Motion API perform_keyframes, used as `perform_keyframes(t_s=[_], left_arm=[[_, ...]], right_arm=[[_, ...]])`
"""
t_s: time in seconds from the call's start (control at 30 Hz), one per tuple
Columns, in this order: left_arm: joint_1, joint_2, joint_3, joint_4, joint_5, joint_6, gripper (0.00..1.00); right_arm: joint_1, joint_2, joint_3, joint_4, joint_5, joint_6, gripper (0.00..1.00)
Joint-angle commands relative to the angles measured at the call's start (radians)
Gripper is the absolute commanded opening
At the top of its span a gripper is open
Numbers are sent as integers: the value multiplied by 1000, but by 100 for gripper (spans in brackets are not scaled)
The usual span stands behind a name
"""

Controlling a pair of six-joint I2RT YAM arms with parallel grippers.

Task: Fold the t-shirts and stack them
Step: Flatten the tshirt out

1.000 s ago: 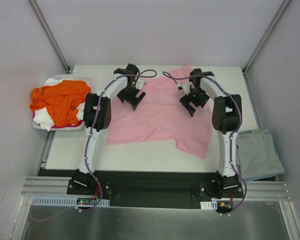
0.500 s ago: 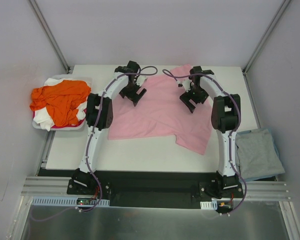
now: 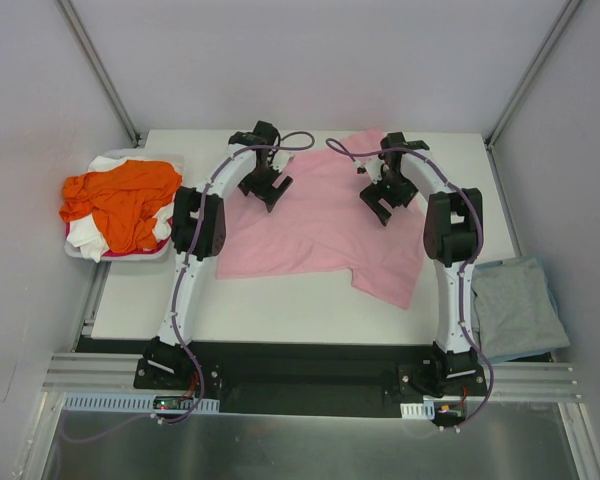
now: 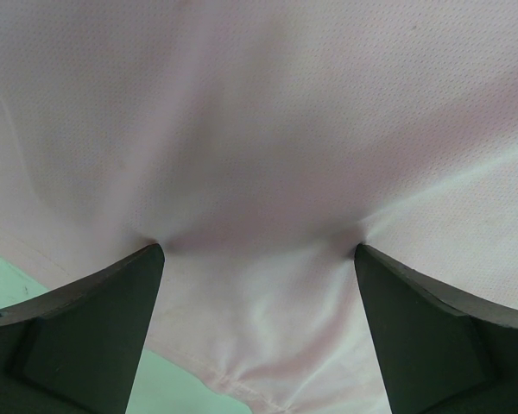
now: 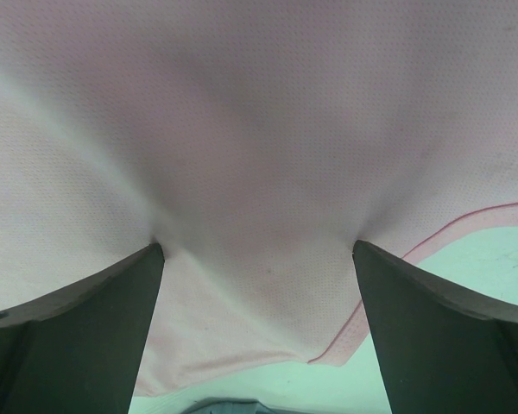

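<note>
We have grey-blue t-shirt (image 3: 515,305) folded aside, pink t-shirt (image 3: 315,235) flat under left gripper (image 3: 267,190) and right gripper (image 3: 382,207), both spread apart; orange t-shirt (image 3: 120,200), white t-shirt (image 3: 105,162) unfolded.

The left arm (image 3: 178,295) and the right arm (image 3: 462,298) are built alike: slim white links with rounded shells, joined by bulky black joint housings, the largest being the elbow housing (image 3: 194,224) midway along each. Each arm rises from a black base block (image 3: 164,366). A thin purple cable (image 3: 290,148) runs along the outside of each arm from the base upward and forms a free loop near the wrist. The left tool (image 3: 266,190) and the right tool (image 3: 383,203) are black and blocky. In the wrist views their fingers (image 4: 78,332) are dark grey and matte, two wedge-shaped plates per tool, with straight inner edges that taper to blunt tips.
</note>
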Motion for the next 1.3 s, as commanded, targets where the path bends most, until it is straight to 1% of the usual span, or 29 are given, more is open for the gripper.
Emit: perform_keyframes(t_s=[0.0,0.17,0.37,0.5,0.63,0.8,0.97,1.13,1.23,1.27], left_arm=[[12,10,28,-8,-37,22,94],[12,26,48,-2,-69,30,94],[12,61,114,1,-94,48,95],[21,81,150,3,-79,46,96],[31,75,141,3,-66,34,96],[35,34,94,7,-60,27,96],[32,-2,88,12,-59,22,96],[12,-66,103,30,-74,30,96],[0,-123,104,78,-82,28,96],[-3,-155,104,108,-86,25,96]], right_arm=[[-9,-19,-19,6,10,-8,96],[-6,-31,-26,-2,3,1,97],[-1,-43,-53,-3,-2,9,97],[1,-31,-28,-11,-1,9,97],[2,-30,-14,-16,4,14,96],[2,-49,-23,-11,-2,12,97],[8,-80,-48,12,2,23,96],[16,-174,-86,66,9,43,97],[28,-249,-102,116,21,66,97],[34,-272,-111,157,32,75,96]])
